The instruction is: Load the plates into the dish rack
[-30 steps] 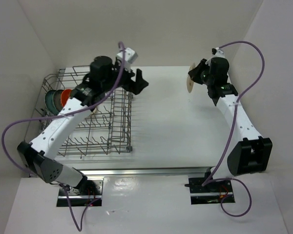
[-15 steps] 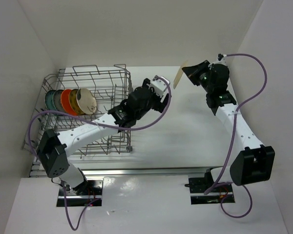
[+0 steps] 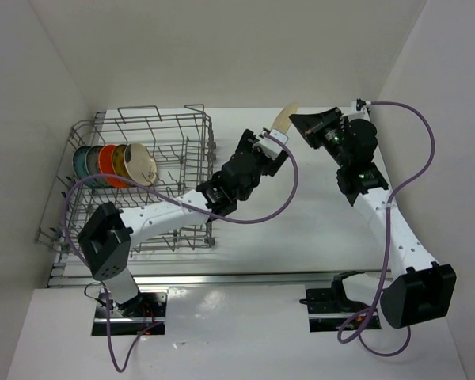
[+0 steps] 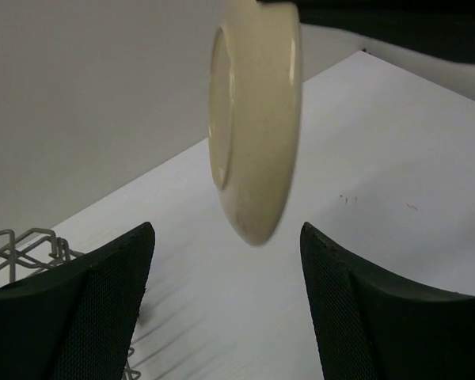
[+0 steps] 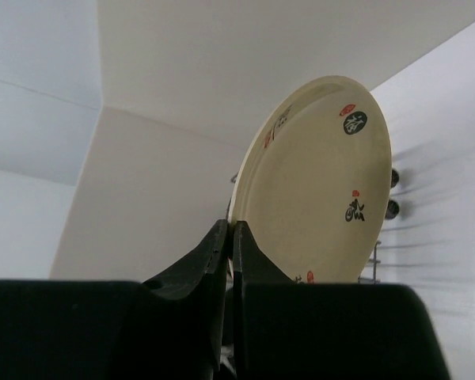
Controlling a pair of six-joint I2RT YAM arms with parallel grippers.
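Observation:
My right gripper (image 3: 299, 123) is shut on the rim of a cream plate with dark and red marks (image 5: 317, 182) and holds it on edge in the air, right of the dish rack (image 3: 138, 180). In the top view this plate (image 3: 283, 120) shows edge-on. My left gripper (image 3: 271, 149) is open and empty just below it; in the left wrist view the plate (image 4: 253, 127) hangs above the gap between my fingers (image 4: 103, 309), untouched. Several plates (image 3: 115, 164) stand upright in the rack's left row: blue-green, orange, yellow-brown and cream.
The grey wire rack takes up the table's left half, its right wall (image 3: 208, 190) beside my left forearm. White walls close in the back and both sides. Purple cables (image 3: 416, 134) loop off both arms.
My left arm swung right out of the rack to under the plate. My right gripper carried the cream plate left and tipped it toward the left gripper.

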